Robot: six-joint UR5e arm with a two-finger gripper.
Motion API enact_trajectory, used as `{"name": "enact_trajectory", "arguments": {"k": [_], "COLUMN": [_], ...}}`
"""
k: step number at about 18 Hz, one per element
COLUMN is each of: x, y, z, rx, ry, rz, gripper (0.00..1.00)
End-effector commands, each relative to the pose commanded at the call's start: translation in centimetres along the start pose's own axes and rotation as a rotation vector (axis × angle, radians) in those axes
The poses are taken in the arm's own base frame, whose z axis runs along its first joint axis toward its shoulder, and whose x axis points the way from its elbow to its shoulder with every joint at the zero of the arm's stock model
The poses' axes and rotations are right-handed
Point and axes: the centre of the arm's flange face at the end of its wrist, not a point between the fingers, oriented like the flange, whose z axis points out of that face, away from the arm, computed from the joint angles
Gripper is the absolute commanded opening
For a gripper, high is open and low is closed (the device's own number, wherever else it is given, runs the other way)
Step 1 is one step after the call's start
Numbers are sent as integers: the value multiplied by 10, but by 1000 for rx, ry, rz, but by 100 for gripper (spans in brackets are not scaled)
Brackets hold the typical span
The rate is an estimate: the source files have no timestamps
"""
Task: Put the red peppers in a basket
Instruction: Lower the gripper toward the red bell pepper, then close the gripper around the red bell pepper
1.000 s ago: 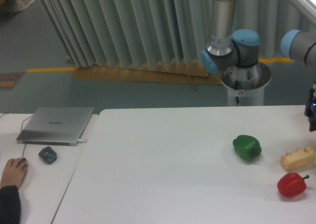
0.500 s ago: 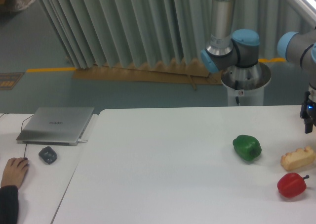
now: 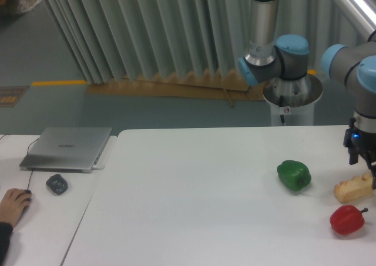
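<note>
The red pepper [image 3: 346, 219], glossy with a thin dark stem, lies on the white table [image 3: 194, 184] near its front right corner. My gripper [image 3: 363, 167] hangs at the frame's right edge, above and behind the pepper, just over the tan bread-like block [image 3: 353, 188]. It is dark and partly cut off by the frame edge, so I cannot make out its finger gap. Nothing shows in its grasp. No basket is in view.
A green bell pepper [image 3: 294, 175] sits left of the bread block. On the adjoining left table lie a closed laptop [image 3: 67, 148], a dark mouse [image 3: 57, 184] and a person's hand [image 3: 12, 204]. The arm's base [image 3: 291, 96] stands behind the table.
The gripper has moved left and down into view, from the right edge toward the bread block. The person's hand has slid slightly left. The peppers and block have not moved.
</note>
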Motion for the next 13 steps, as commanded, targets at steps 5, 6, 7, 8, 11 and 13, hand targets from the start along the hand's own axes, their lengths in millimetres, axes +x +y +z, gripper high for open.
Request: {"name": "enact_trajectory", "arguments": {"k": [5,6,7,8,11,13], "x": [9,6,3,-4,-31,-47], "y": [-40,-52,-62,-66,-72,-74], "z": [0,1,6,13,45,63], "rx": [6,7,11,6,-118,-160], "ry": [-10,-28,-43,-55,-76,-77], "rz": [-65,-68,-88,-103,-84,-69], "gripper": [100,100,100,100,100,100]}}
